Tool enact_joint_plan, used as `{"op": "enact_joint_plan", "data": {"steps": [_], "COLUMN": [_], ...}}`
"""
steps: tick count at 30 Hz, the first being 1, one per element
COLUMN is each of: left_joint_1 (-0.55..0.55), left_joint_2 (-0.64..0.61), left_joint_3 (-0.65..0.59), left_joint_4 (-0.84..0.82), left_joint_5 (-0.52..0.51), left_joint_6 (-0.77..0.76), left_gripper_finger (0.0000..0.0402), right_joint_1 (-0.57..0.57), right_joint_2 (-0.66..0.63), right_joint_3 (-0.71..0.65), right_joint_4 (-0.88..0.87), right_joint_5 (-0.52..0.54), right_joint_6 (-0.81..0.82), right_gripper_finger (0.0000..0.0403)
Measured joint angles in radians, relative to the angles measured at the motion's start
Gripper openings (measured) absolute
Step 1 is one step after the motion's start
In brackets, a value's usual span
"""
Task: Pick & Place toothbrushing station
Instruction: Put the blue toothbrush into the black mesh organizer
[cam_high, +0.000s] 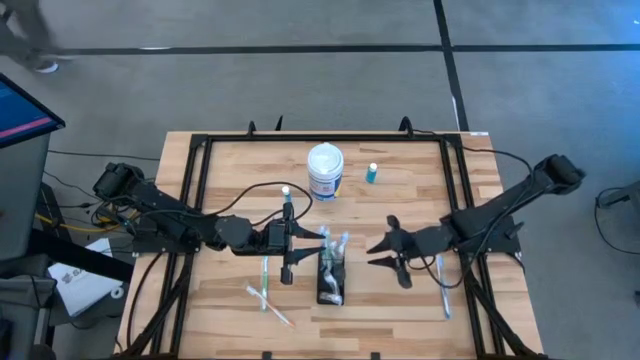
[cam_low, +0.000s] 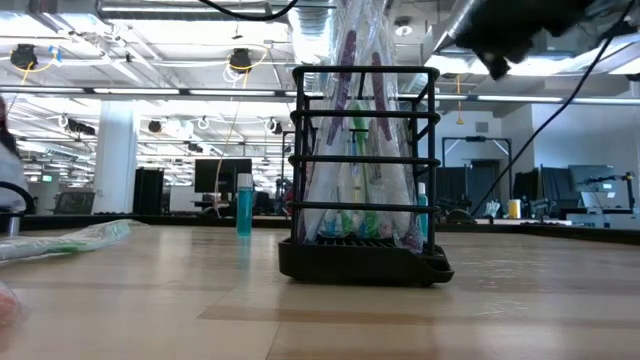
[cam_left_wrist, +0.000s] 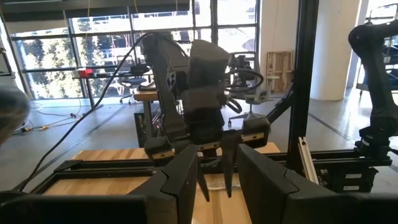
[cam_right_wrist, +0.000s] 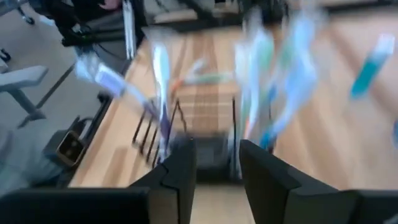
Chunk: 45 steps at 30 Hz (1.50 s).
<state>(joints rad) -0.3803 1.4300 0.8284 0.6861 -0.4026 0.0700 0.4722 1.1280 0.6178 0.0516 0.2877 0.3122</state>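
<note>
The toothbrushing station (cam_high: 330, 272) is a small black slotted holder that stands on its base on the wooden table, near the middle. Several plastic-wrapped toothbrushes stand upright in it, as the low view (cam_low: 365, 190) shows. My left gripper (cam_high: 296, 243) is open and empty, just left of the holder, with its fingers pointing at it. My right gripper (cam_high: 381, 251) is open and empty, to the right of the holder and facing it. The holder also shows, blurred, ahead of the right gripper's fingers in the right wrist view (cam_right_wrist: 205, 146). The left wrist view (cam_left_wrist: 217, 186) shows nothing between the left gripper's fingers.
A white round tub with a blue label (cam_high: 325, 172) and a small blue bottle (cam_high: 372, 173) stand toward the far edge. Wrapped toothbrushes (cam_high: 442, 280) lie on the table at the near left (cam_high: 266, 295) and beside the right arm. A black frame (cam_high: 200, 150) rims the table.
</note>
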Motion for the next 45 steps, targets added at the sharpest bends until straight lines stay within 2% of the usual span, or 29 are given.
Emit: {"op": "enact_joint_plan", "data": {"steps": [8, 13, 22, 37, 45], "left_joint_1": [0.0, 0.0, 0.0, 0.0, 0.0], "left_joint_2": [0.0, 0.0, 0.0, 0.0, 0.0], "left_joint_3": [0.0, 0.0, 0.0, 0.0, 0.0], "left_joint_4": [-0.004, -0.012, -0.018, -0.08, -0.081], "left_joint_5": [0.0, 0.0, 0.0, 0.0, 0.0], "left_joint_6": [0.0, 0.0, 0.001, 0.001, 0.002], "left_gripper_finger": [0.0108, 0.0108, 0.0108, 0.0108, 0.0108], "right_joint_1": [0.039, 0.051, 0.05, 0.127, 0.2], "right_joint_2": [-0.063, -0.069, -0.069, -0.061, -0.013], "right_joint_3": [0.0, 0.0, 0.0, 0.0, 0.0], "right_joint_4": [-0.311, -0.433, -0.69, -0.938, -0.995], "right_joint_5": [-0.041, -0.086, -0.246, -0.391, -0.402], "right_joint_6": [0.471, 0.687, 1.048, 1.454, 1.58], "right_gripper_finger": [0.0111, 0.0111, 0.0111, 0.0111, 0.0111]}}
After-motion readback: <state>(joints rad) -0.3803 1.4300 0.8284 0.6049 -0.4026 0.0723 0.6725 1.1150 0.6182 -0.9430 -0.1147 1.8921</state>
